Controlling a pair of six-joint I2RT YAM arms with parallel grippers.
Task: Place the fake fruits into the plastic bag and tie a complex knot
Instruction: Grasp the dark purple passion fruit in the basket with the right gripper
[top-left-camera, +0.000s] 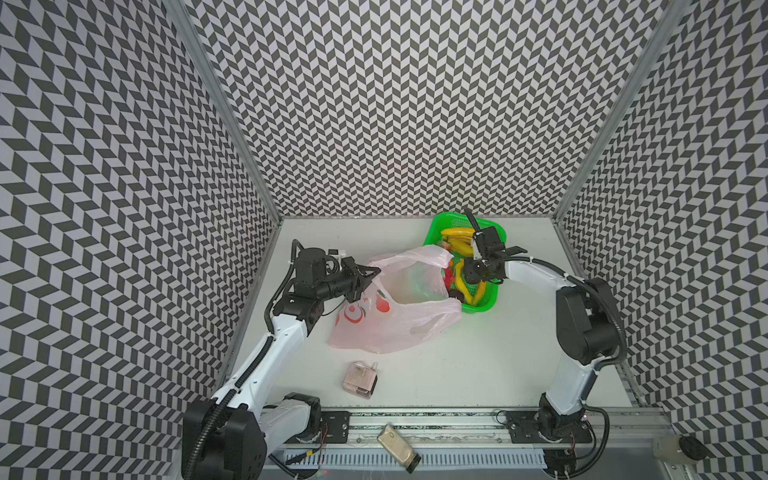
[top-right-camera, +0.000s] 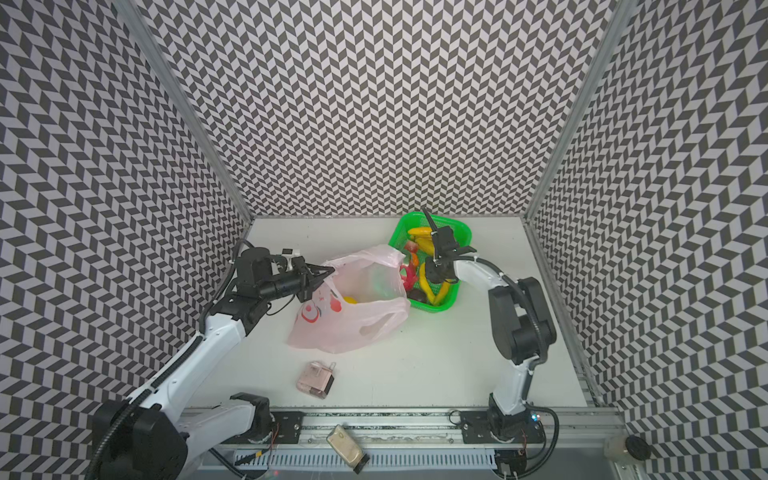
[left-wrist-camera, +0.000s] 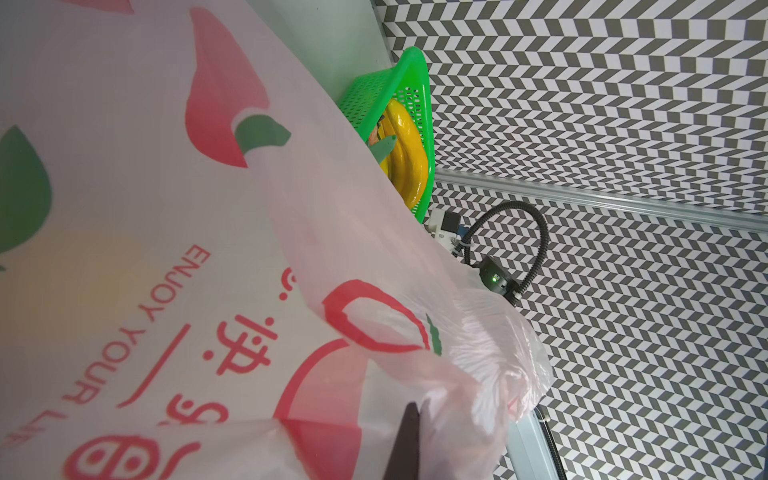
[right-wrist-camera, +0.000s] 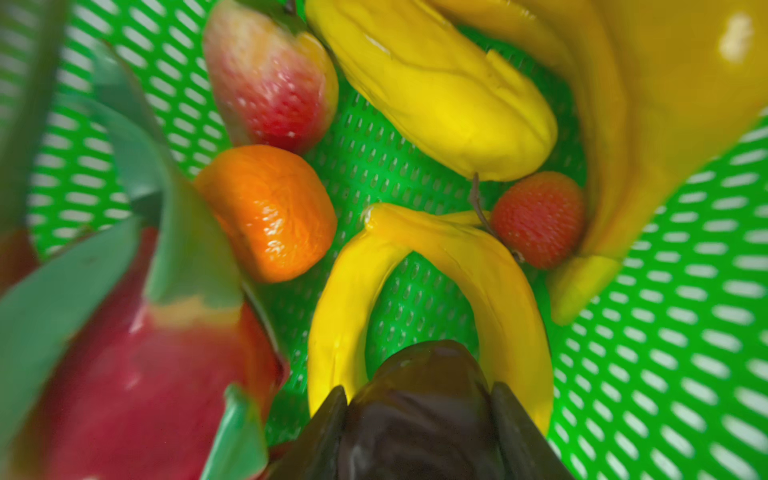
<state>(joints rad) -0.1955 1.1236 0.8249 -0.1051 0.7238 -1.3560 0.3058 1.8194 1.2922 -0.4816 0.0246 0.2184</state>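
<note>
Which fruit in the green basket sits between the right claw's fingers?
The dark brown fruit, flanked by the right gripper's fingers; the others lie free.

Left fingers (top-left-camera: 368, 273) tight together; right fingers (right-wrist-camera: 322, 436) downward, mid-grip.

Red lettering (left-wrist-camera: 137, 316) is running across the plastic bag (left-wrist-camera: 104, 83) in the left wrist view, reading "ENJOY YOUR LI", the rest cut off. Beside it red Chinese characters (left-wrist-camera: 245, 345) are showing, 快 clearest. In both top views the print is coming through too small to read.
</note>
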